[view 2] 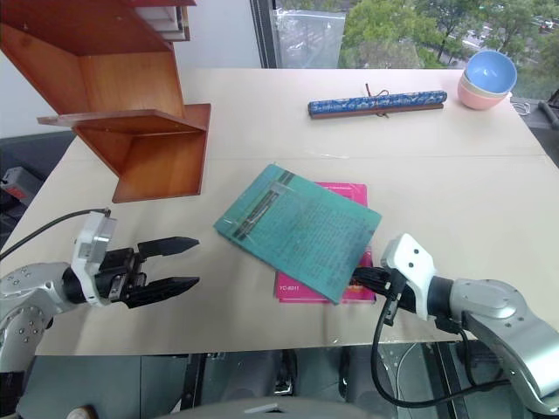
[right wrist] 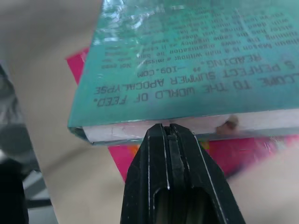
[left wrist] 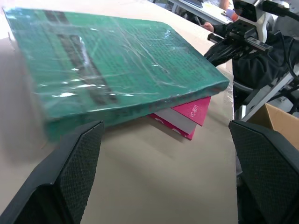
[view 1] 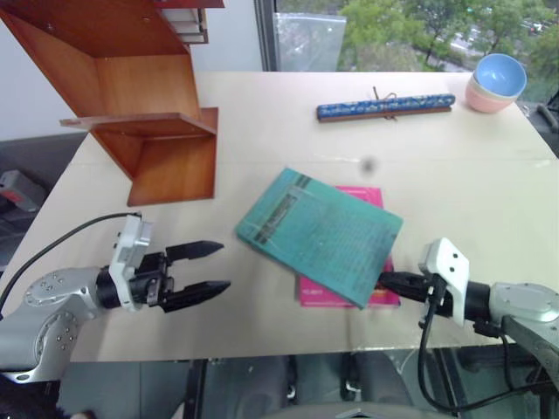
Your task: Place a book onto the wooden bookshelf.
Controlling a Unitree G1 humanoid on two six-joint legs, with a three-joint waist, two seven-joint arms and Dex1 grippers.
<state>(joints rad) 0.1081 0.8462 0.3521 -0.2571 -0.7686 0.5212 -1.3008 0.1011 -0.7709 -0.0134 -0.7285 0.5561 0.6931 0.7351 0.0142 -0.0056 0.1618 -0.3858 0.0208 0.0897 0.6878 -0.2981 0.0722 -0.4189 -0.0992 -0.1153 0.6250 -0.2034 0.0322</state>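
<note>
The teal-green book (view 1: 319,234) lies flat on the table, resting askew on top of a magenta-pink book (view 1: 325,295). My right gripper (view 1: 382,279) is shut with nothing between its fingers. Its joined tips (right wrist: 168,129) sit against the book's white page edge near the front right corner, just above the pink cover. My left gripper (view 1: 225,266) stands open to the left of the book, level with the table and apart from it, pointing at the book's spine (left wrist: 140,109). The wooden bookshelf (view 1: 148,105) stands at the table's back left.
A blue patterned roll on a wooden strip (view 1: 384,106) lies at the back of the table. Stacked blue and pink bowls (view 1: 498,83) sit at the back right corner. The table's front edge (view 1: 262,353) runs just below both grippers.
</note>
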